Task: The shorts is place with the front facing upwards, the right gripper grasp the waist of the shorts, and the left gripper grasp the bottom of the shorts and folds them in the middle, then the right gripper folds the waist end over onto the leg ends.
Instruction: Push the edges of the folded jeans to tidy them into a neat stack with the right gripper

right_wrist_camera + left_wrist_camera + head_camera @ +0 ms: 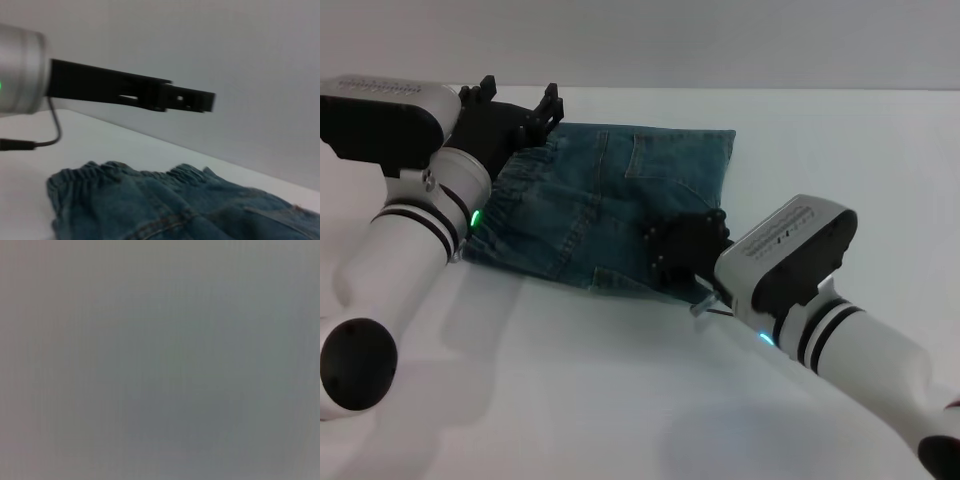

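One Fold Complete, Second Fold Pending

Shorts (595, 205) lie doubled on the white worktop (570, 400), so the middle fold appears done; folding the waist end (125, 172) over onto the leg ends remains.

Left gripper (515, 110): fingers spread wide, empty, above the far-left edge of the denim (its wrist view shows nothing).

Right gripper (685, 250): at the near-right denim; finger closure cannot be determined.

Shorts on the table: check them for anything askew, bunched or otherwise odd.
The shorts lie folded into a compact block, edges fairly even, though the gathered waist end beside the left gripper is slightly ruffled. The right gripper is at the near edge; whether its fingers are closed cannot be determined. The left wrist view shows only blank grey.
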### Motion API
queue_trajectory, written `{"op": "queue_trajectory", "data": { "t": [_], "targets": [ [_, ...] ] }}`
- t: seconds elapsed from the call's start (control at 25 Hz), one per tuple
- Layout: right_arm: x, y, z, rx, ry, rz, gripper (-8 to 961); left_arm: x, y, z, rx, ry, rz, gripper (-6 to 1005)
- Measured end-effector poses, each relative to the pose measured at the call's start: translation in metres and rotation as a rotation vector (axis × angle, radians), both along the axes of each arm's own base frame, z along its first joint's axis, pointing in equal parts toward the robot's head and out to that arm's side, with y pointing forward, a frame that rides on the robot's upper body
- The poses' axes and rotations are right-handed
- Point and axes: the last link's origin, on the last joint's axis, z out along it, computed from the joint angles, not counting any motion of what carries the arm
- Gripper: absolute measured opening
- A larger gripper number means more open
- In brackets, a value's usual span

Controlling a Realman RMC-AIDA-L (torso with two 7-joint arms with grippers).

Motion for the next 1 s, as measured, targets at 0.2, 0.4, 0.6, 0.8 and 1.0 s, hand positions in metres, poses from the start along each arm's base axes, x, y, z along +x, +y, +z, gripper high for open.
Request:
{"op": "queue_trajectory", "data": {
  "t": [0.2,0.4,0.6,0.8,1.0],
  "targets": [
    [0.012,0.009,0.006,0.001,0.019,-0.065,-1,-0.002,-0.002,0.0,0.001,-0.003,0.004,798],
    [0.025,0.018,0.015,0.025,0.016,-0.111,-1,-0.003,-0.003,0.0,0.0,-0.014,0.012,798],
    [0.032,0.025,0.021,0.038,0.019,-0.144,-1,-0.004,-0.004,-0.001,-0.004,-0.025,0.017,798],
    [0.039,0.034,0.029,0.066,0.013,-0.168,0,-0.004,-0.006,-0.004,-0.016,-0.02,0.012,798],
    [0.041,0.043,0.037,0.096,0.008,-0.166,-1,-0.005,-0.009,-0.006,-0.023,-0.017,0.014,799]
  ]
}}
